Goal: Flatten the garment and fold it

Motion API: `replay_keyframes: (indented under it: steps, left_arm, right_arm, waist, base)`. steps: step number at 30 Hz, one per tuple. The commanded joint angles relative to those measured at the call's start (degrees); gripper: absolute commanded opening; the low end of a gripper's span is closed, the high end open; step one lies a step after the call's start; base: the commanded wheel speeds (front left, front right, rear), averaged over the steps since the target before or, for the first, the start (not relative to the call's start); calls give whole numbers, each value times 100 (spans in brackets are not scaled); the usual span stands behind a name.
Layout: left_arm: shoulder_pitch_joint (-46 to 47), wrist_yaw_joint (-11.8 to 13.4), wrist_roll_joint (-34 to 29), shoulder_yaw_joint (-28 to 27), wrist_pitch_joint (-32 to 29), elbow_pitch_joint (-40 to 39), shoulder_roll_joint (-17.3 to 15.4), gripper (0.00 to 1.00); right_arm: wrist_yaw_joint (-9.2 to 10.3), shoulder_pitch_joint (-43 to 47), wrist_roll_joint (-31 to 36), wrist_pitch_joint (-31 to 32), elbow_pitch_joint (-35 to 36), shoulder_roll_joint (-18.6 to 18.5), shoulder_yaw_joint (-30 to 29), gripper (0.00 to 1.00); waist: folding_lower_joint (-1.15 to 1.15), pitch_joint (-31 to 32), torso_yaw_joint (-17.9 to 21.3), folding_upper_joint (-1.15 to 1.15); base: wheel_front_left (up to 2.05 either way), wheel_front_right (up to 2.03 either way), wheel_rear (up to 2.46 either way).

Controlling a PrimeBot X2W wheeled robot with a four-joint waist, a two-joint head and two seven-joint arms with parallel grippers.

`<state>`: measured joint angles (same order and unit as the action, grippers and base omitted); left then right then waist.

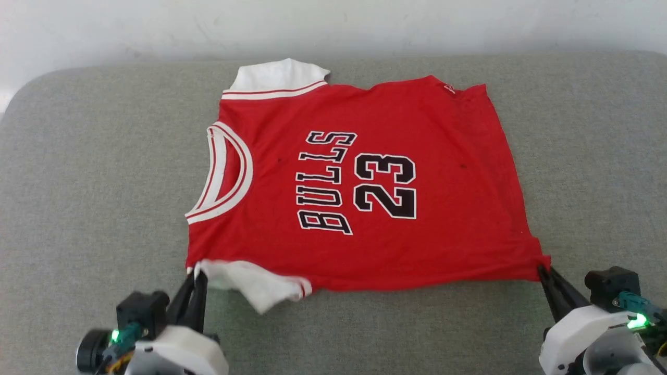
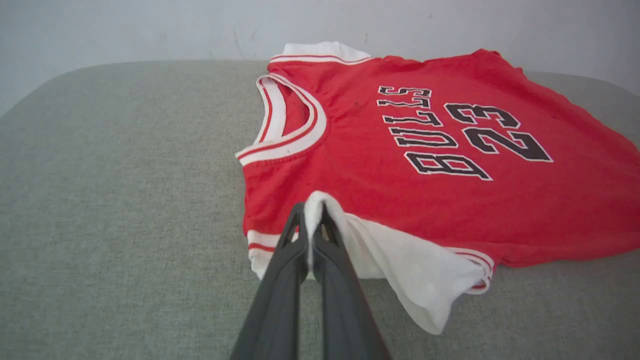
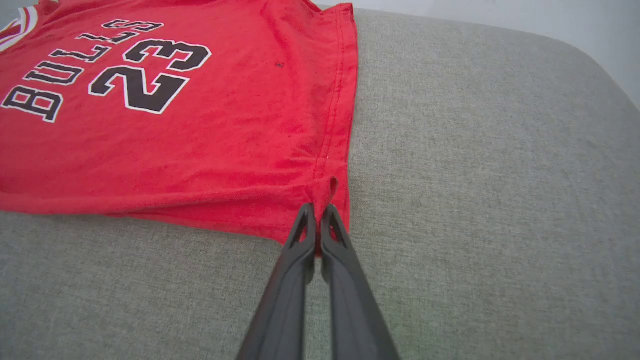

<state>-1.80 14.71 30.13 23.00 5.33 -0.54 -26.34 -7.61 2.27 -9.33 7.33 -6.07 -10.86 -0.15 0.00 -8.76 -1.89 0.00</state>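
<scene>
The garment [image 1: 359,187] is a red jersey with black "BULLS" and "23" lettering, spread sideways on the grey cushion, collar to the left, hem to the right. Its near white sleeve [image 1: 255,284] lies crumpled at the front edge. My left gripper [image 1: 197,275] is shut on the garment [image 2: 400,200] at that sleeve's shoulder fold, white cloth pinched between the fingers [image 2: 300,230]. My right gripper [image 1: 542,271] is shut on the garment [image 3: 175,125] at its near hem corner, where the fingers [image 3: 305,225] pinch the red fabric. The far sleeve [image 1: 276,75] lies flat at the back.
The grey cushion [image 1: 94,172] reaches well past the jersey on the left, right and front. Its rounded back edge meets a pale wall [image 1: 333,26].
</scene>
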Motion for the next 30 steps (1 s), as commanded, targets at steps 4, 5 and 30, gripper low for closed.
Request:
replay_keyframes:
  steps: [4,5,30]
  left_arm:
    - [613,30,-416,12,535,79,72,0]
    - [759,18,-507,20,604,100,66,0]
    - [3684,-1024,-380,92,-624,2288,-176,0]
  right_arm:
    - [12,-307,166,-414,-86,-17,-1,0]
    - [12,-392,191,-439,-120,-39,28,0]
    - [12,-3508,-589,1514,-1571,-847,1196,0]
  waist:
    - [0,-62,57,0]
    - [0,-81,72,0]
    - [0,-1320,184,0]
  base:
    - [0,0,0]
    - [0,0,0]
    - [0,0,0]
